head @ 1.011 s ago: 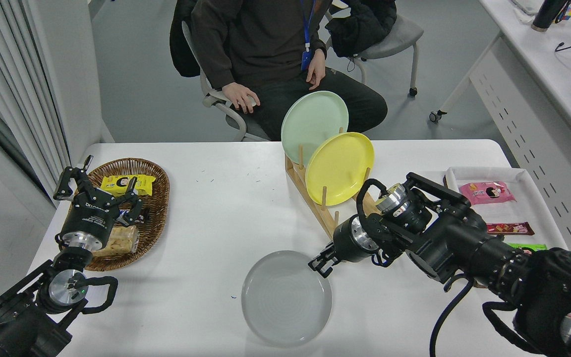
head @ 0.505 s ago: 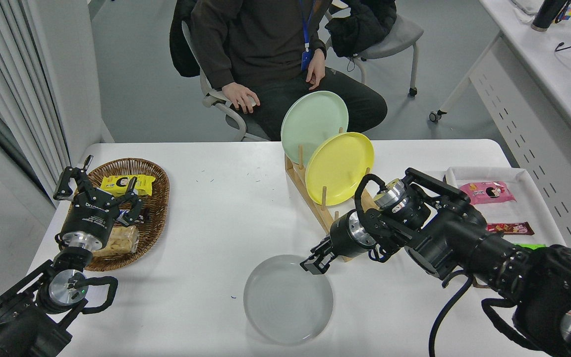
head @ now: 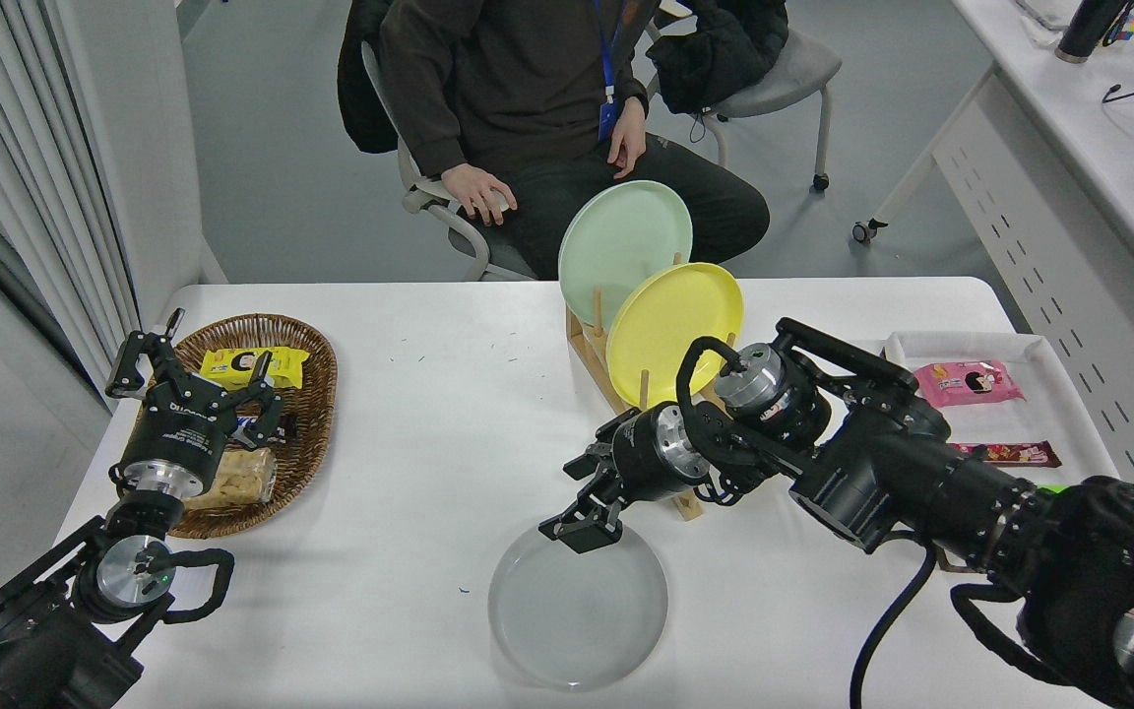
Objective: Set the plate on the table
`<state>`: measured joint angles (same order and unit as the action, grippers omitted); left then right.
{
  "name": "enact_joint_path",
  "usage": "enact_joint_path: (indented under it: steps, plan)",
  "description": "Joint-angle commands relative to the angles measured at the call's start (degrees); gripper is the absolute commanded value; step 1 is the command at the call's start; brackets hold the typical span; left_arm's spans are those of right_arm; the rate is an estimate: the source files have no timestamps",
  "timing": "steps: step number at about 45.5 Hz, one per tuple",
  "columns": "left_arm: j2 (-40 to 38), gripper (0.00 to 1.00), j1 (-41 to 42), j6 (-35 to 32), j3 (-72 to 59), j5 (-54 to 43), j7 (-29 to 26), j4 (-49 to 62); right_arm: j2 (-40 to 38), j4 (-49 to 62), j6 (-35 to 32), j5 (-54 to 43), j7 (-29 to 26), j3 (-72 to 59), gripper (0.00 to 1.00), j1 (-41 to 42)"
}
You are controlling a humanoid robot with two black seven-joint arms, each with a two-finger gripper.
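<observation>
The pale grey plate [head: 578, 611] lies flat on the white table [head: 429, 414] near its front edge, in the middle. My right gripper [head: 582, 497] is open and empty, hovering just over the plate's far rim, with its arm reaching in from the lower right. My left gripper [head: 198, 372] is open and parked at the lower left, over the wicker basket.
A wooden rack [head: 626, 394] holds a mint-green plate [head: 621, 241] and a yellow plate [head: 675, 330] upright, right behind my right wrist. A wicker basket [head: 306, 394] with snacks stands at the left. A white tray [head: 1049, 394] of snack packets is at the right. A person [head: 528, 108] sits at the far side.
My right gripper has moved left and away from the plate's right rim to above its far rim, fingers spread. The plate has shifted slightly toward the front. The left arm has not moved.
</observation>
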<state>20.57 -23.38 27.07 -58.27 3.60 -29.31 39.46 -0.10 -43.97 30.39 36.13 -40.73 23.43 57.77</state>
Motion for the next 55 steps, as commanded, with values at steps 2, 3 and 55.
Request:
enact_joint_path:
  steps: [2, 3, 55]
  plan:
    - [0.0, 0.98, 0.0, 0.0, 0.0, 0.0, 0.05, 0.0, -1.74, -2.43, -10.68, -1.23, -1.02, 0.12, 0.99, -0.64]
    - [0.0, 0.98, 0.0, 0.0, 0.0, 0.0, 0.05, 0.0, -2.88, -3.05, -14.96, -2.45, -0.93, 0.03, 0.99, -0.82]
    - [0.0, 0.98, 0.0, 0.0, 0.08, 0.0, -0.04, 0.0, -9.74, -2.97, -40.84, -19.43, 0.21, 25.61, 0.99, -2.4]
